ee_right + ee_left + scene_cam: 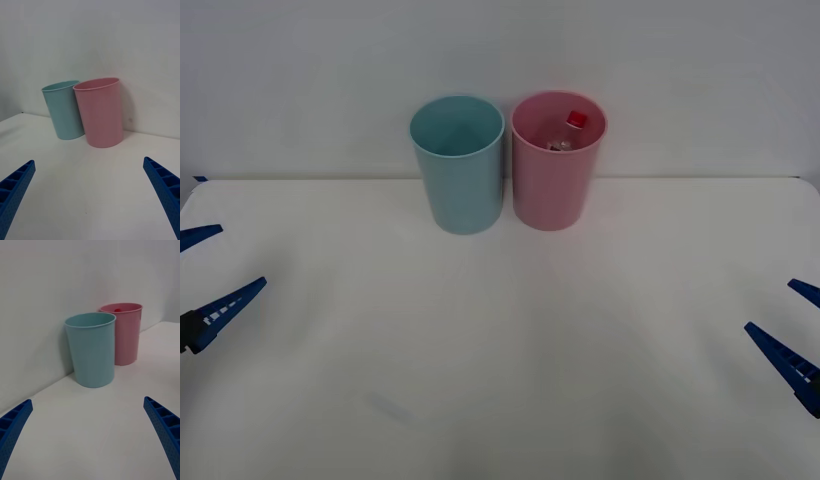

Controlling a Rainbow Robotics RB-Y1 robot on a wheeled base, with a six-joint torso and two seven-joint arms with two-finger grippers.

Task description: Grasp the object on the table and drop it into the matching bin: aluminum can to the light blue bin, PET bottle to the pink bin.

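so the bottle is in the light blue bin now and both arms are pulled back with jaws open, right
Not quite: the bottle is in the pink bin, its red cap visible in the front view. The light blue bin holds nothing visible. Left gripper and right gripper are indeed back with jaws open.

PET bottle (572, 130): only the red cap and a little clear shoulder showed inside the mouth of the pink bin (553, 190); its label and lower body were hidden by the bin wall. Left claw (202, 275), at nine o'clock, and right claw (797, 325), at four o'clock, were cut off by the picture's edges. Counter (500, 380): its near part ran out of view at six o'clock.
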